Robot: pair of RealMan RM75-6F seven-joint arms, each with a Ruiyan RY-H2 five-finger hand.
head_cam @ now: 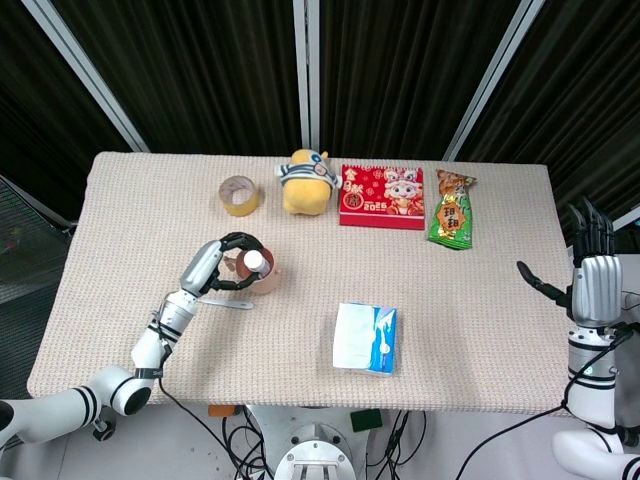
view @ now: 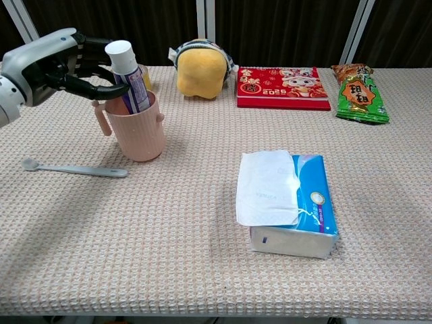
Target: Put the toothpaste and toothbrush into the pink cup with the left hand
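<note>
The pink cup [view: 138, 131] stands upright on the table mat, left of centre, also seen from above in the head view [head_cam: 266, 284]. The toothpaste [view: 129, 84], white cap up, stands in it and leans left. My left hand [view: 50, 64] reaches in from the left with its dark fingers [view: 101, 89] curled around the tube above the cup's rim. The grey toothbrush [view: 74, 169] lies flat on the mat just in front of the cup. My right hand [head_cam: 595, 275] is held up at the table's right edge, fingers apart, holding nothing.
A tissue box [view: 287, 202] lies at the centre right. Along the back edge are a tape roll [head_cam: 239, 194], a yellow plush toy [view: 199, 71], a red calendar [view: 282, 86] and a green snack pack [view: 358, 91].
</note>
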